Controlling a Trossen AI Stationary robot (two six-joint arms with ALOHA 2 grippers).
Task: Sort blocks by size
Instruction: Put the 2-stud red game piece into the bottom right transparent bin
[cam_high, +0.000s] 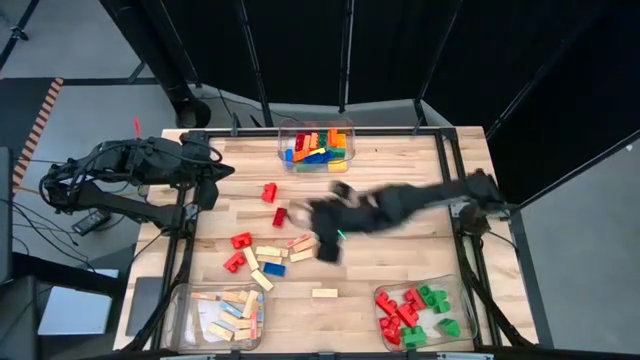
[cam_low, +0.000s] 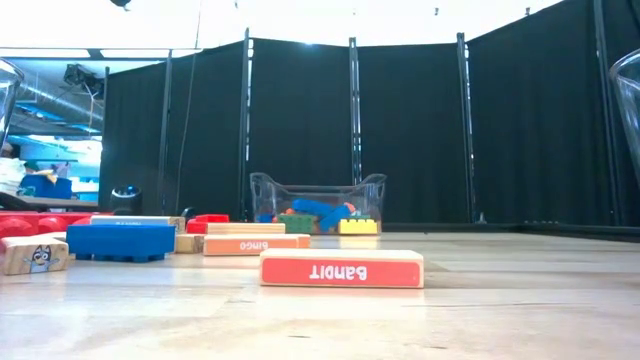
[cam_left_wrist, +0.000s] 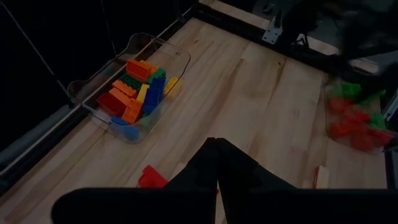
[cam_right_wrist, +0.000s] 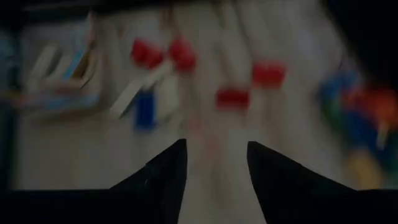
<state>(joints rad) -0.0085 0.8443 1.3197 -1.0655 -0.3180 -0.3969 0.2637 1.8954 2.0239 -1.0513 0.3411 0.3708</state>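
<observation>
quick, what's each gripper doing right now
Left gripper: shut, holding nothing, parked at the table's left edge.
Right gripper: open, empty, above the loose blocks.

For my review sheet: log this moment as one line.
left gripper: shut, parked at table's left | right gripper: open, empty, above loose blocks mid-table

Robot lab: black curtains (cam_low: 410, 130) enclose wooden table (cam_high: 400, 190), cables on floor.

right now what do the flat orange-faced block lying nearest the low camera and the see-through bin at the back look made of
The flat orange-faced block looks like pale wood: tan edge, matte printed orange face with white lettering. The see-through bin looks like clear glossy plastic: the bricks show through its walls and its rim catches light.
</observation>
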